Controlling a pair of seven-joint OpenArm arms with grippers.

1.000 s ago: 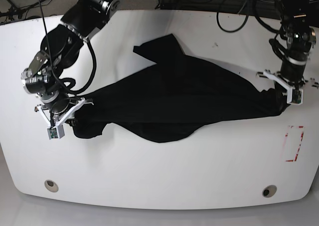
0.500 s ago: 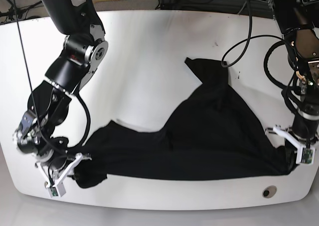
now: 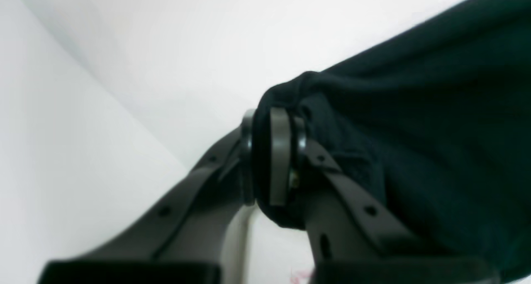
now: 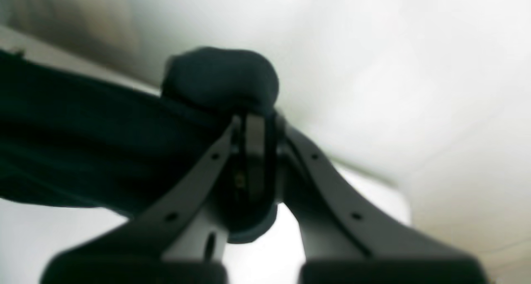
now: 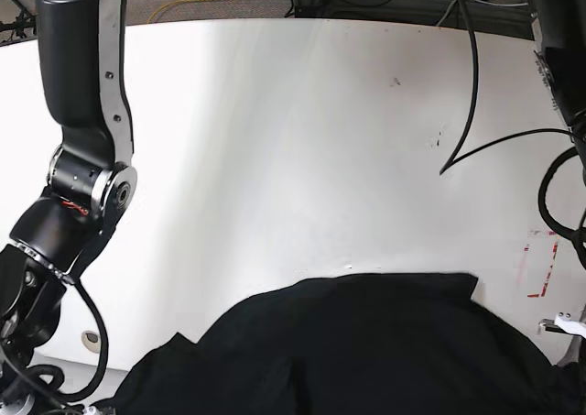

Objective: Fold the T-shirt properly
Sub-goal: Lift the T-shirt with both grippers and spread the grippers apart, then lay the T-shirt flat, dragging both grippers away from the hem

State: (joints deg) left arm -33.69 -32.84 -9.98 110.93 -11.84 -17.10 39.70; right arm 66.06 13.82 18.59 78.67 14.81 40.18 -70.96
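Note:
The black T-shirt (image 5: 366,351) hangs stretched in the air above the white table (image 5: 302,140), plain black side up, with no print showing. In the left wrist view my left gripper (image 3: 271,159) is shut on a bunched edge of the shirt (image 3: 415,130). In the right wrist view my right gripper (image 4: 254,159) is shut on another bunched edge of the shirt (image 4: 83,143). In the base view only a white bit of the left gripper's frame (image 5: 560,324) shows at the right edge. The right gripper is below that view's bottom left corner.
A red rectangle mark (image 5: 540,264) is on the table at the right. A round hole (image 5: 90,338) sits near the front left corner. A black cable (image 5: 472,113) hangs over the right side. The right arm (image 5: 82,186) rises along the left.
Both grippers have lifted the shirt higher and moved it toward the front edge. The shirt now spreads wide along the bottom of the base view, and both grippers have moved mostly out of that view.

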